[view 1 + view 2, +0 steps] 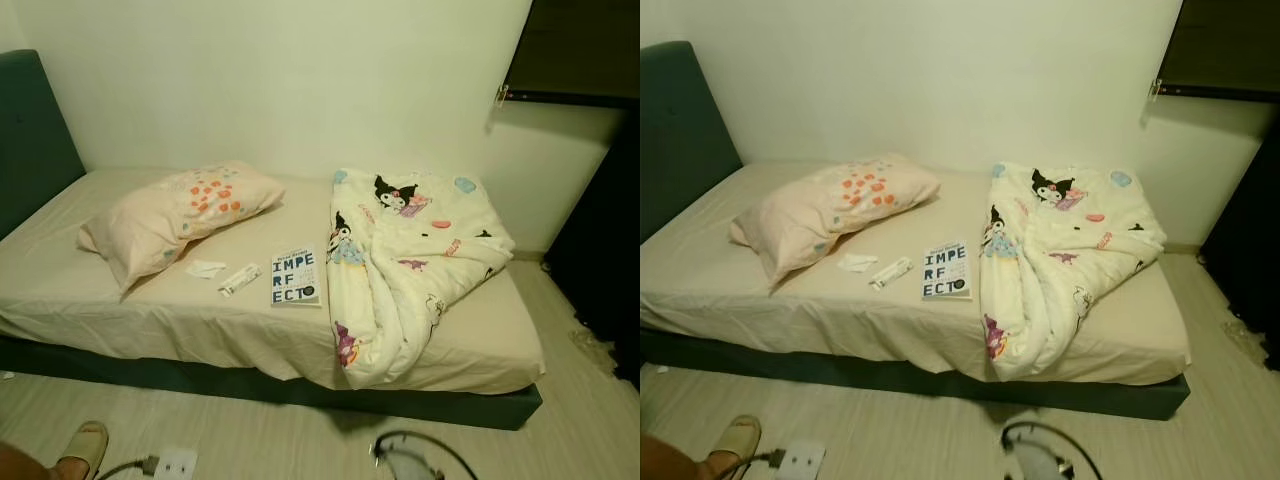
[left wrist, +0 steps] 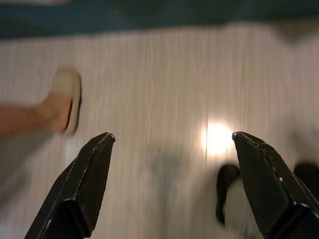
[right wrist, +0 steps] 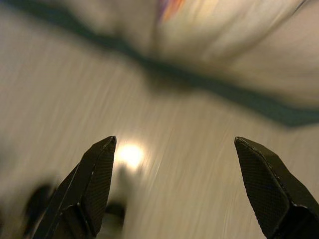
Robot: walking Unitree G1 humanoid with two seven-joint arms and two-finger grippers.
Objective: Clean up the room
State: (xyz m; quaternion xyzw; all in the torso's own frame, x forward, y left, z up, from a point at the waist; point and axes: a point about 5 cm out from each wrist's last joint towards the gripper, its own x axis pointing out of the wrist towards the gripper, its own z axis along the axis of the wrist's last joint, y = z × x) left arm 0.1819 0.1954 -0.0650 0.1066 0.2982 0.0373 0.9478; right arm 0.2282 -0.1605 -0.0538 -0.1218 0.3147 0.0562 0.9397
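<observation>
A low bed with a dark green base fills the middle of the head frames, its pale sheet wrinkled. On its right half a cartoon-print comforter lies bunched and folded on itself, one corner spilling over the front edge of the mattress. At the upper left of the mattress a cream pillow with orange spots sits askew. Just left of the comforter lies a book, and left of that a small white tube and a crumpled tissue.

The comforter is judged soft, bulky and light; a corner or the hanging edge offers the best hold. The book is stiff and flat and would be pinched at its edge. The tube and tissue are light and small.

The left gripper and the right gripper both hang over the wood floor with fingers spread wide, holding nothing.

The left wrist view shows a person's foot in a slipper, seen at the lower left corner of the head frames beside the white housing of the left gripper. The right wrist view, blurred, catches what may be the comforter's hanging corner above the bed base.
</observation>
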